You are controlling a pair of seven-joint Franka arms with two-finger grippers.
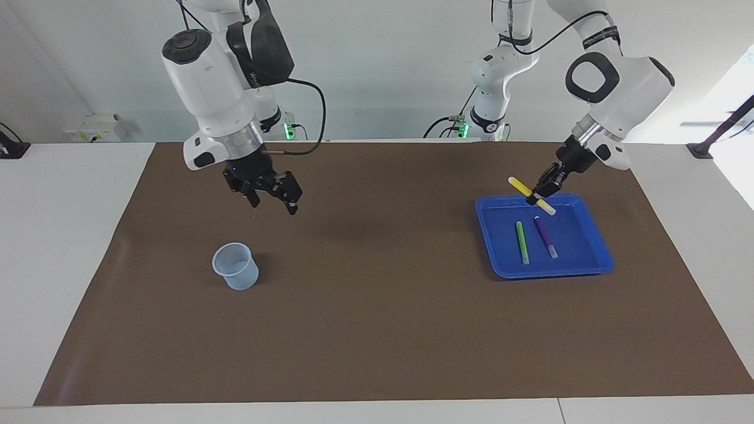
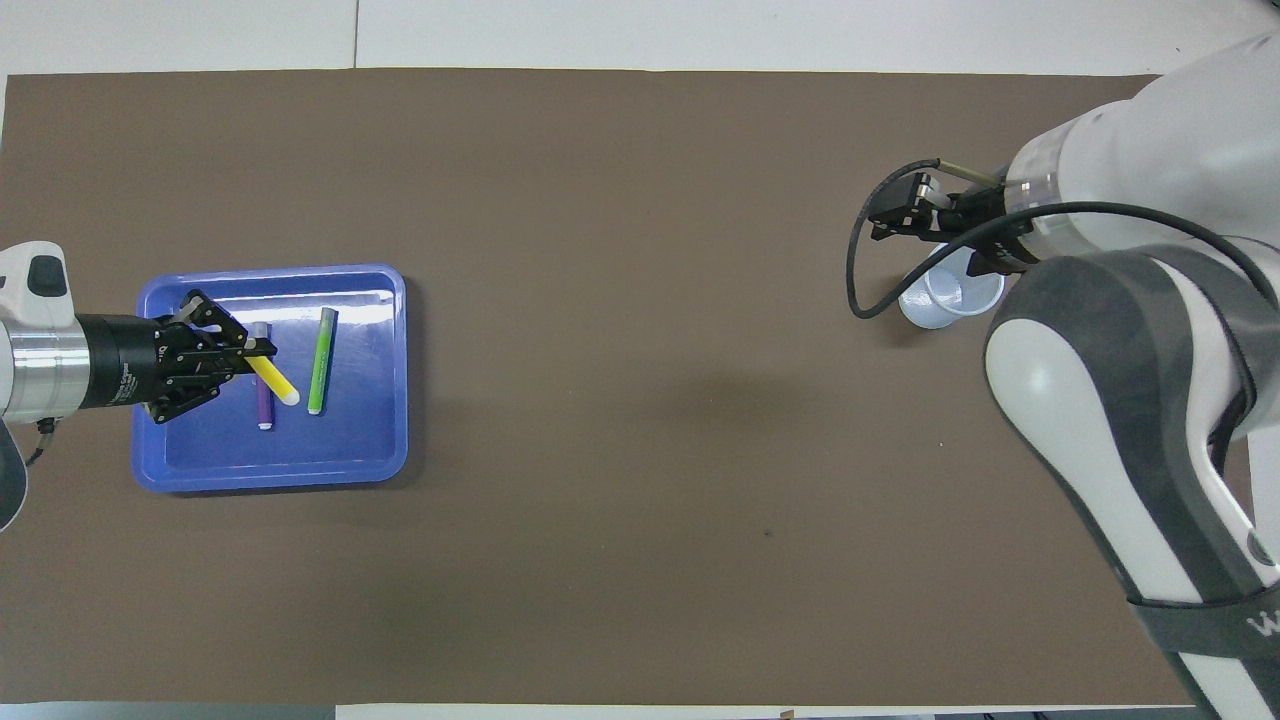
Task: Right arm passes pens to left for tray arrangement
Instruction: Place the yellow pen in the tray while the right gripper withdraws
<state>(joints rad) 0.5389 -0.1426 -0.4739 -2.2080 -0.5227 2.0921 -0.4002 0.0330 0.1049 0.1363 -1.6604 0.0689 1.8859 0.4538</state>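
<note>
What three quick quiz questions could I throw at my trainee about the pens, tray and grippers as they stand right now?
1. True or false: the yellow pen lies flat in the blue tray.
2. Which pens already lie in the tray? A) green pen and purple pen B) only the green one C) none
3. Fill in: the right gripper hangs open above the mat, not far from the small translucent ____.

Key:
1. False. The left gripper is shut on it, holding it tilted over the tray.
2. A. They lie side by side, apart.
3. cup
</note>
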